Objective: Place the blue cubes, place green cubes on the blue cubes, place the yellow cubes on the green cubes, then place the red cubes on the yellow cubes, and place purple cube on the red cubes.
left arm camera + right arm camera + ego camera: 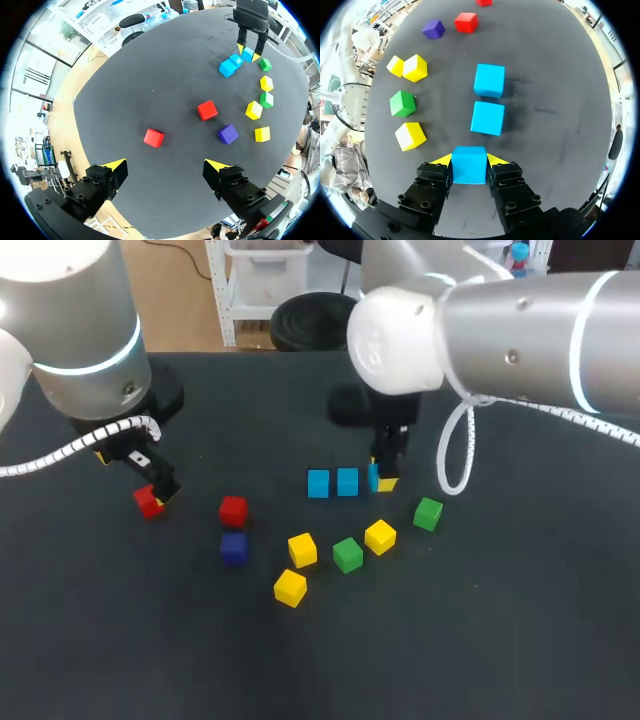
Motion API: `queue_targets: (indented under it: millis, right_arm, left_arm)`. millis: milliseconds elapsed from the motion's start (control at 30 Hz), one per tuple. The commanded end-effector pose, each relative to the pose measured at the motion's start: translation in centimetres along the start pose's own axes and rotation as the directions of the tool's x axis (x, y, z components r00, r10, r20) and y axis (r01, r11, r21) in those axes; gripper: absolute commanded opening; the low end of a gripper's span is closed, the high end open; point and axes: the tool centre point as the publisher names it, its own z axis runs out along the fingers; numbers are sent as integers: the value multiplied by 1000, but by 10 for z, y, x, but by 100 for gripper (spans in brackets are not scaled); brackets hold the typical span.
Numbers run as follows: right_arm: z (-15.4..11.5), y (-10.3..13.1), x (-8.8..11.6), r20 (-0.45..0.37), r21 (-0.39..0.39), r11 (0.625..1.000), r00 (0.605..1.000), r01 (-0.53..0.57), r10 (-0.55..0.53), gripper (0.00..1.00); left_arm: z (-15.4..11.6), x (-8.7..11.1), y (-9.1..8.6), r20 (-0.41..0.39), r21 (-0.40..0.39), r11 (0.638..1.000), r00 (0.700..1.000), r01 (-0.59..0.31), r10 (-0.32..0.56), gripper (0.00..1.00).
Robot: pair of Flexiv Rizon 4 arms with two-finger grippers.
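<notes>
Nearest, right gripper [469,161] clamped on a plain sky-blue cube [469,171], low at the dark table [550,100], second blue cube [487,118] just ahead, third blue cube [489,80] beyond in line; far off, left gripper [165,167] spread wide, holding nothing, small red cube [153,137] ahead.

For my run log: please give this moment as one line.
left tool: open, nearer red cube ahead | right tool: shut on third blue cube, in line with two blue cubes | stacking: none yet

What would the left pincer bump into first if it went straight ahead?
Probably the nearer red cube, lying just ahead of the open left pincer; depth is hard to judge.
</notes>
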Motion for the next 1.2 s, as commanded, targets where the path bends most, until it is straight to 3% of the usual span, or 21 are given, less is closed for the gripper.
queue_targets:
  millis: [33, 733, 867, 933, 1133, 1167, 1200]
  right_arm:
    - [7, -9, 2, 5, -22, 1000, 1000, -7, 8, 0]
    - [17, -20, -4, -11, -54, 998, 1000, 24, -25, 0]
    - [19, -18, -4, -16, -56, 998, 1000, 24, -25, 15]
    - [20, -17, -3, -20, -56, 998, 1000, 23, -24, 29]
    - [23, -14, -6, -36, -55, 998, 999, 30, -32, 42]
    - [23, -14, -6, -36, -56, 998, 999, 30, -32, 62]
    - [23, -14, -5, -36, -56, 998, 999, 29, -32, 100]
  left_arm:
    - [0, 0, 0, -1, -2, 1000, 1000, 0, 0, 100]
    - [0, 0, 0, -1, -2, 1000, 1000, 0, 0, 100]
    - [0, 0, 0, -1, -2, 1000, 1000, 0, 0, 100]
    - [0, 0, 0, -1, -2, 1000, 1000, 0, 0, 100]
    - [0, 0, 0, -1, -2, 1000, 1000, 0, 0, 100]
    - [0, 0, 0, -1, -2, 1000, 1000, 0, 0, 100]
    - [0, 0, 0, -1, -2, 1000, 1000, 0, 0, 100]
